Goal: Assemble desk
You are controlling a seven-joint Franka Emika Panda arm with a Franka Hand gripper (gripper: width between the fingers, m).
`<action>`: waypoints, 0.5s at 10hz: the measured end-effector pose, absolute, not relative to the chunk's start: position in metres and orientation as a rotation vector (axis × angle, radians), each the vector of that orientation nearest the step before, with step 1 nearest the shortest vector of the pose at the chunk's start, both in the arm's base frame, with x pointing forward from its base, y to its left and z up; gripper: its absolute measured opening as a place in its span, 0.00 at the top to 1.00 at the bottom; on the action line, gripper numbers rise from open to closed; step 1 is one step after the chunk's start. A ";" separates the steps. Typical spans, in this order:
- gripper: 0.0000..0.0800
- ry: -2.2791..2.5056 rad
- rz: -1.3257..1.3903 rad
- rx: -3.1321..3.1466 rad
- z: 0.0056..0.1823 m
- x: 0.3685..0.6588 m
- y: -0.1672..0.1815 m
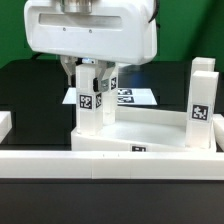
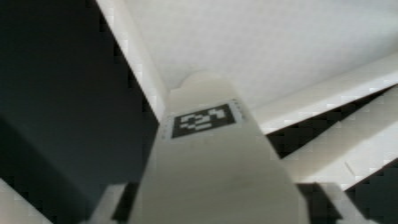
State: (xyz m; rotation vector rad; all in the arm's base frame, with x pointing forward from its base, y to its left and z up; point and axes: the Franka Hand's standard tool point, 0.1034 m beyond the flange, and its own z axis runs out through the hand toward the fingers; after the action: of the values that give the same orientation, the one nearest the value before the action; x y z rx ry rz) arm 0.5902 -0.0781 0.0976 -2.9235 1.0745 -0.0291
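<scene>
A marker board lies flat on the black table.

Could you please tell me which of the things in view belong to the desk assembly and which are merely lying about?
Part of the job:
- desk top
- leg between the fingers, standing on the top
- second leg, upright at the exterior view's right

Lying about:
- marker board behind
- rail in front

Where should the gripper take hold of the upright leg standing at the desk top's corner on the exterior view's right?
Grip the leg on its upper half, coming straight down from above. It stands upright with its top free and its base at the corner of the desk top, so a pinch across two opposite flat sides probably seats best.
</scene>
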 end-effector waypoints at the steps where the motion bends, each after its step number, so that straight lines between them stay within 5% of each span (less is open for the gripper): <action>1: 0.59 1.081 -0.028 -2.921 0.098 0.590 -0.079; 2: 0.59 1.076 -0.028 -2.922 0.097 0.590 -0.078; 3: 0.37 1.064 -0.013 -2.924 0.101 0.592 -0.077; 4: 0.24 1.051 -0.007 -2.921 0.109 0.596 -0.076; 5: 0.24 1.023 0.008 -2.922 0.119 0.598 -0.076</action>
State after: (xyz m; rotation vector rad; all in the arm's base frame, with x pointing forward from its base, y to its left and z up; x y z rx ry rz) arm 0.5980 -0.0764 0.1186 -2.9216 1.0226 0.0082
